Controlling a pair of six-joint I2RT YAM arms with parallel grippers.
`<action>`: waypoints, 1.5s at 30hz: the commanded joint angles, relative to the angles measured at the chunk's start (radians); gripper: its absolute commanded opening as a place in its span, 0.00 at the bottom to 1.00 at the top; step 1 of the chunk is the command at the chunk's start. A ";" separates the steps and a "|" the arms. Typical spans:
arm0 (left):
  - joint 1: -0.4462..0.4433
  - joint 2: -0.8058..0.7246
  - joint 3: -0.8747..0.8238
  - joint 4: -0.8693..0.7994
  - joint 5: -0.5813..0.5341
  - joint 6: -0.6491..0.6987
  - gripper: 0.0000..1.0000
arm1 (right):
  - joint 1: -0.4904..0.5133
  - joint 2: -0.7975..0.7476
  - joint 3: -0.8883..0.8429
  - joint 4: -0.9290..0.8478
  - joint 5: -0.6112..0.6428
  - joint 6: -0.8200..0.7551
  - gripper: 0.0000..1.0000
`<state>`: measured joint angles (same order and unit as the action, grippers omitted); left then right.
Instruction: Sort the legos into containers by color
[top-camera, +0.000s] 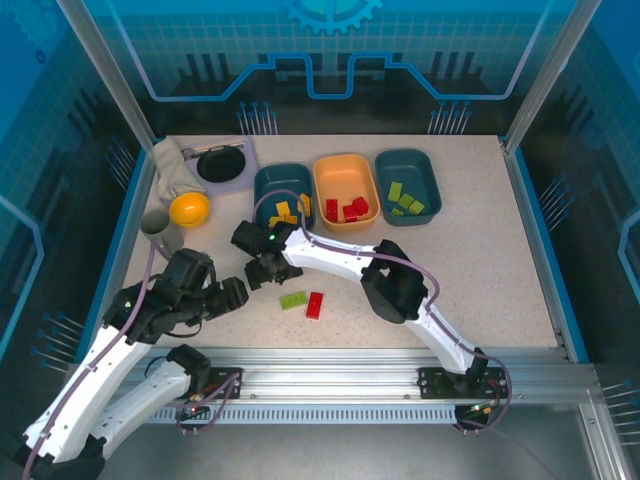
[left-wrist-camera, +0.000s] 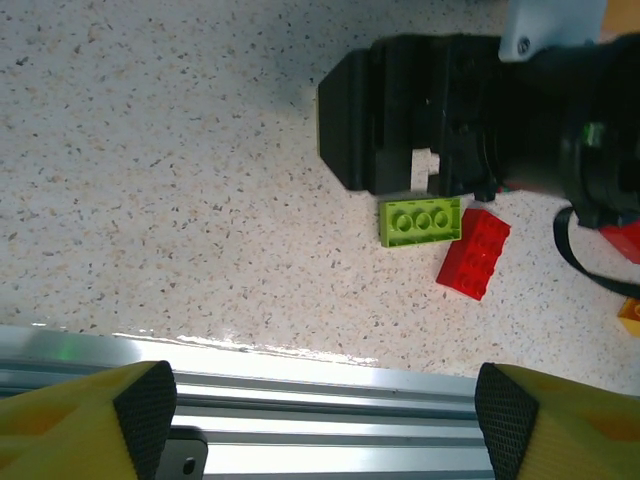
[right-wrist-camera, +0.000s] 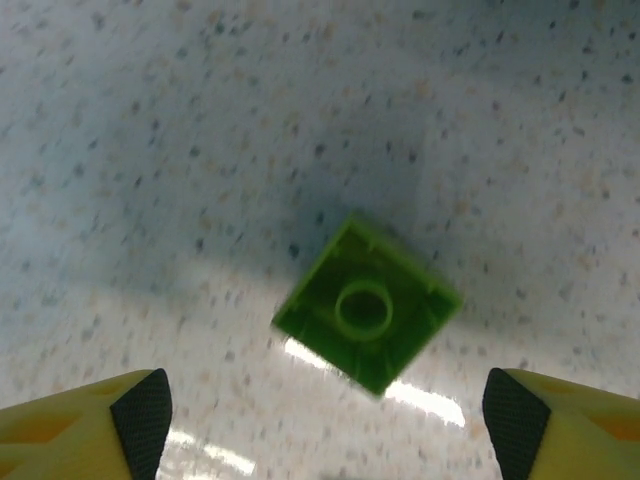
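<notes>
Three containers stand in a row at the back: a teal tray (top-camera: 262, 186) with yellow legos (top-camera: 285, 211), an orange tray (top-camera: 345, 169) with red legos (top-camera: 346, 208), and a teal tray (top-camera: 425, 172) with green legos (top-camera: 404, 199). A long green lego (top-camera: 293, 299) (left-wrist-camera: 420, 219) and a red lego (top-camera: 315, 305) (left-wrist-camera: 473, 253) lie side by side mid-table. My right gripper (top-camera: 262, 270) (right-wrist-camera: 325, 420) points down, open, over a small square green lego (right-wrist-camera: 366, 305) lying upside down on the table. My left gripper (top-camera: 237, 293) (left-wrist-camera: 325, 405) is open and holds nothing, raised near the front rail.
A round black dish (top-camera: 220, 163), a crumpled cloth (top-camera: 172, 165), a yellow bowl (top-camera: 189, 208) and a grey cup (top-camera: 160, 228) crowd the back left. An aluminium rail (top-camera: 330, 365) (left-wrist-camera: 300, 400) runs along the near edge. The right arm's black head (left-wrist-camera: 430, 110) stands just behind the two loose legos.
</notes>
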<state>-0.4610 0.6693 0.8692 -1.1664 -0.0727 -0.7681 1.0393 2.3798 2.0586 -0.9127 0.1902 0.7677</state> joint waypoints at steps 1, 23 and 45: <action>-0.001 0.011 0.036 -0.031 -0.017 0.009 0.82 | -0.012 0.062 0.075 -0.062 0.053 0.085 0.79; 0.002 0.089 0.005 0.110 0.109 0.054 0.82 | -0.034 -0.038 0.049 -0.078 0.151 0.067 0.27; -0.082 0.861 0.453 0.565 0.311 0.093 0.81 | -0.793 -0.326 -0.181 0.036 -0.060 -0.130 0.27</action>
<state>-0.5381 1.4681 1.2503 -0.6338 0.2073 -0.7029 0.2985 1.9759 1.8042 -0.8795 0.2153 0.6453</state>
